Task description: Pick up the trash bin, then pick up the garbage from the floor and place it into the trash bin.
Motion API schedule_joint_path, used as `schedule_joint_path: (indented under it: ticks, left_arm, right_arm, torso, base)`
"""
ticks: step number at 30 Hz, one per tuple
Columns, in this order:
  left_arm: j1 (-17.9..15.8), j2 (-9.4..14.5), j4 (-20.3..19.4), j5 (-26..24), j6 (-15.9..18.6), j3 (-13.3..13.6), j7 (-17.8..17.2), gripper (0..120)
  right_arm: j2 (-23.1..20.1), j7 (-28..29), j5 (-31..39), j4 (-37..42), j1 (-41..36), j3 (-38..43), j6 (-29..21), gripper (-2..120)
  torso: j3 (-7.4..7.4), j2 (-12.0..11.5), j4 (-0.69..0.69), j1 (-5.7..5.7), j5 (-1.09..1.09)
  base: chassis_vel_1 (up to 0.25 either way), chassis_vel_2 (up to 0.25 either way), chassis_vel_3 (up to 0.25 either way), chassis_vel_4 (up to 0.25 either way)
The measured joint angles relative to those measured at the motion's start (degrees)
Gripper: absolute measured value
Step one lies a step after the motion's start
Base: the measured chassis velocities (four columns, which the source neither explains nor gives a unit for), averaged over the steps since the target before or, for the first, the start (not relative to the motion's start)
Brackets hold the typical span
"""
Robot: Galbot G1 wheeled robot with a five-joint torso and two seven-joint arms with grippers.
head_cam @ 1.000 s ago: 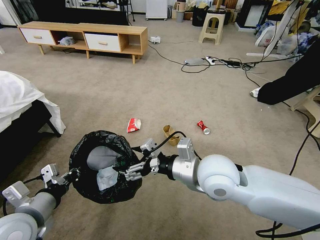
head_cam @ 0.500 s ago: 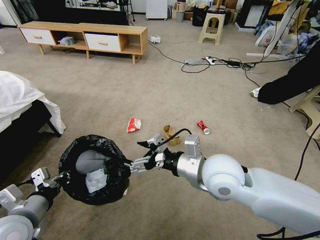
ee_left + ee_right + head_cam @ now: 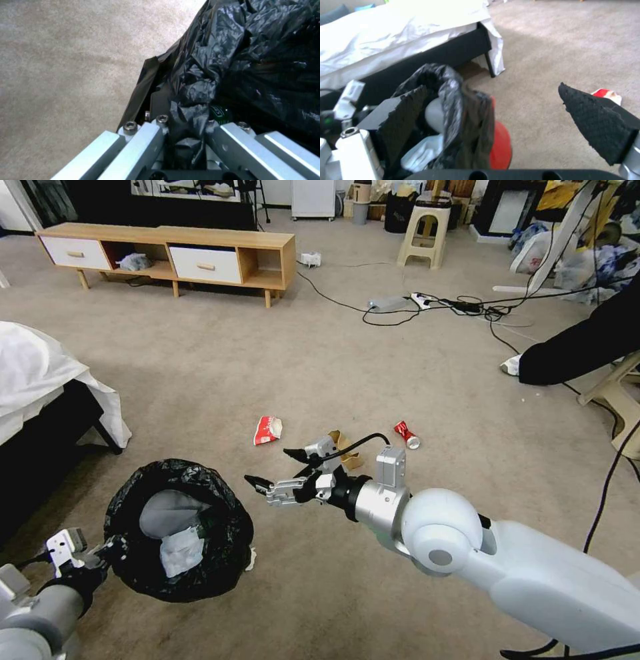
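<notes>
The trash bin [image 3: 220, 527], lined with a crinkled black bag, hangs low at the left with white tissue [image 3: 179, 551] inside. My left gripper [image 3: 115, 549] is shut on its near rim; the left wrist view shows the gripper [image 3: 186, 120] pinching the bag fold [image 3: 196, 90], with a green-labelled bottle [image 3: 220, 113] just behind. My right gripper [image 3: 270, 467] is open, just right of the bin and apart from it. On the carpet beyond lie a red-white wrapper [image 3: 268, 429], a brown paper box [image 3: 348, 455] partly behind the gripper, and a crushed red can [image 3: 406, 435]. The right wrist view shows the bin [image 3: 453, 107] and wrapper [image 3: 607, 94].
A bed with a white sheet [image 3: 40, 373] stands close on the left. A wooden cabinet [image 3: 173, 250], a plastic stool [image 3: 425, 233] and floor cables [image 3: 427, 303] lie farther off. A person's dark trouser leg reaches in from the right. Open carpet surrounds the litter.
My right gripper has drawn back out of the bin's mouth to the right. The left gripper has carried the bin leftward and lower.
</notes>
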Motion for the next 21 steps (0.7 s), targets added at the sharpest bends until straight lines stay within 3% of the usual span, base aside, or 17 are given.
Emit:
schedule_joint_path:
  ticks: [9,21]
  left_arm:
    - [2.9,-3.6,-1.6,6.2,0.0,-0.2,4.1,1]
    - [4.4,-7.4,-3.5,11.0,-1.8,1.0,5.4,1]
  right_arm:
    - [0.7,-1.7,-5.0,-1.6,-4.6,3.5,0.7,100]
    - [1.6,-2.3,-8.4,-1.7,-9.6,5.6,1.1,100]
  torso:
    - [0.00,0.0,0.00,0.00,0.00]
    - [0.00,0.0,0.01,0.00,0.01]
  base:
    - [0.000,0.000,0.000,0.000]
    - [0.000,0.000,0.000,0.000]
